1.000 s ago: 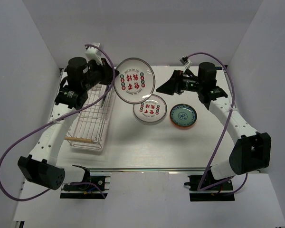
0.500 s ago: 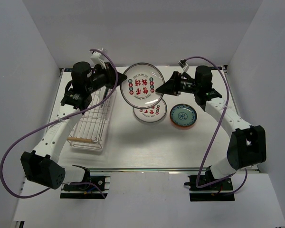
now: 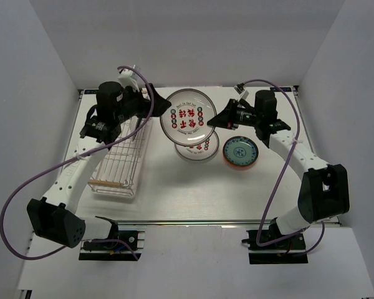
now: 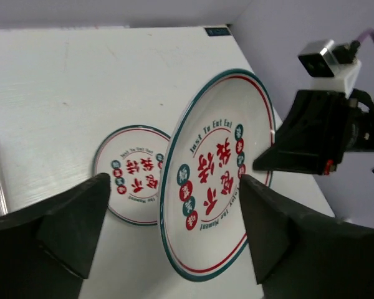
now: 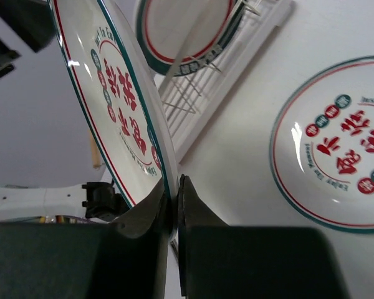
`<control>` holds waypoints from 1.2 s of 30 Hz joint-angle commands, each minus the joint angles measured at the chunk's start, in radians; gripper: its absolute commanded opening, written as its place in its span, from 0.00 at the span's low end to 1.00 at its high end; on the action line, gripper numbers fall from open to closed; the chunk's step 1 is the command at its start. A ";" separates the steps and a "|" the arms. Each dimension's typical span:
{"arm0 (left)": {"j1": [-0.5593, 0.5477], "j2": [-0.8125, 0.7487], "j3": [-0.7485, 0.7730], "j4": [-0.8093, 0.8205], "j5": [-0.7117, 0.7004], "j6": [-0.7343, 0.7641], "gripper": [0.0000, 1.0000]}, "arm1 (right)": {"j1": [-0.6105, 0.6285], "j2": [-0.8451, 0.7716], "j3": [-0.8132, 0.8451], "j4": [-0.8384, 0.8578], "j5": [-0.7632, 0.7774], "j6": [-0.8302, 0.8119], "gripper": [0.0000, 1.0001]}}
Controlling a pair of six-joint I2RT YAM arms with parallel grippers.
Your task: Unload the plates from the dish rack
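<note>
Right wrist view: the right hand pinches the rim of the big plate, holding it tilted in the air just right of the rack. The left hand stands wide around it, gripping nothing: a handover, I'd judge, bound for the surface beyond the rack.

Left arm: base near-left, link rising toward far-left, wrist turned inward toward centre. Left gripper: jaws spread wide, one either side of large plate. Its left finger stands well apart from the rim, its right finger close to it, contact unclear.

Right arm: base near-right, elbow bent out to right, forearm angled back toward centre, wrist pointing left. Right gripper: jaws pinched together on large plate's rim, one finger on each face.
</note>
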 commanded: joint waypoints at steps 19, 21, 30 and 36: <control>0.022 -0.151 -0.002 -0.358 -0.822 -0.033 0.98 | -0.011 0.227 0.055 -0.378 0.431 -0.149 0.00; 0.022 -0.137 -0.001 -0.366 -0.827 -0.027 0.98 | -0.017 0.246 0.058 -0.372 0.456 -0.149 0.00; 0.022 -0.112 -0.021 -0.340 -0.794 0.003 0.98 | 0.007 0.343 0.106 -0.367 0.443 -0.143 0.02; 0.022 -0.092 -0.015 -0.335 -0.794 0.020 0.98 | 0.021 0.372 0.147 -0.384 0.443 -0.152 0.36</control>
